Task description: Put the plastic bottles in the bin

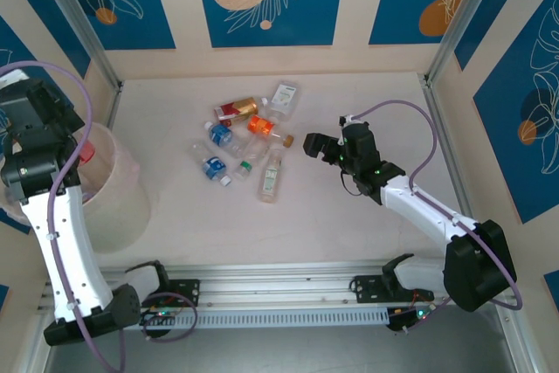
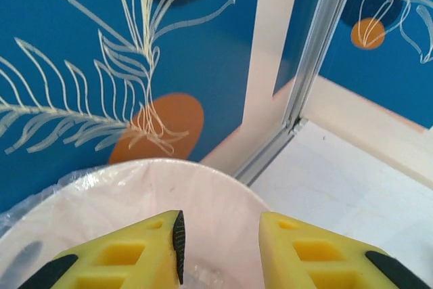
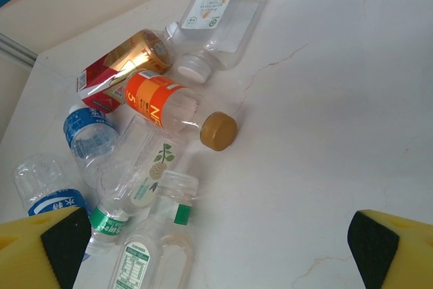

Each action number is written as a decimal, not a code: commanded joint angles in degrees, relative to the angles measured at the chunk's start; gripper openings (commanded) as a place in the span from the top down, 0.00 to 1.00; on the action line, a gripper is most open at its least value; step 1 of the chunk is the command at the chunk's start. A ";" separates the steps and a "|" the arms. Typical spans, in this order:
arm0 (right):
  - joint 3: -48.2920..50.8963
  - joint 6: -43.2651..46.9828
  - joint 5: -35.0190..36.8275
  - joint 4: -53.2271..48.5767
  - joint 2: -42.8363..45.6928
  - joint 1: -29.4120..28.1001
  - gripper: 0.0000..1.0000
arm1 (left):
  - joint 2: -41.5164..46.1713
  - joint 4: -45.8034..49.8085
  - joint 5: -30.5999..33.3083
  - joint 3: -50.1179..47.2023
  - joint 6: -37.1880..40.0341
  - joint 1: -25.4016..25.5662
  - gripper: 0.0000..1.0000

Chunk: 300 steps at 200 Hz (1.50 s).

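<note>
Pale tabletop: clear plastic bottles clustered just left of right gripper, jaws wide, empty; left gripper parted, empty, over round cream bin.

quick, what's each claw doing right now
left claw: open, empty, over the bin
right claw: open wide, empty, near the plastic bottles

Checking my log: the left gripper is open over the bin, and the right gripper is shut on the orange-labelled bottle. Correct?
No: the right gripper is open and empty, with the orange-labelled bottle lying free on the table, as the right wrist view shows. The left gripper is open over the bin.
</note>
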<state>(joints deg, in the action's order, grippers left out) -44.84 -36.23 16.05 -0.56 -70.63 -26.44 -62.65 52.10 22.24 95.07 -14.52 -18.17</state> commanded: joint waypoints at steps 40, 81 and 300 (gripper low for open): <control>0.16 0.17 -1.63 0.50 0.76 0.41 0.00 | 0.11 0.51 -12.34 -12.28 -4.37 -2.23 0.15; 0.96 -0.29 -1.06 0.49 0.89 0.40 0.00 | 1.57 -3.03 -21.69 -7.75 -5.54 -2.14 0.00; 1.57 -3.93 2.79 -3.76 0.60 0.77 0.00 | -16.68 -17.62 -4.33 -11.22 -5.02 53.72 0.00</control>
<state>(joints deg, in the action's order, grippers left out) -44.31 -38.65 16.05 -3.07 -72.73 -26.17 -76.03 36.97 9.74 85.91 -19.77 32.27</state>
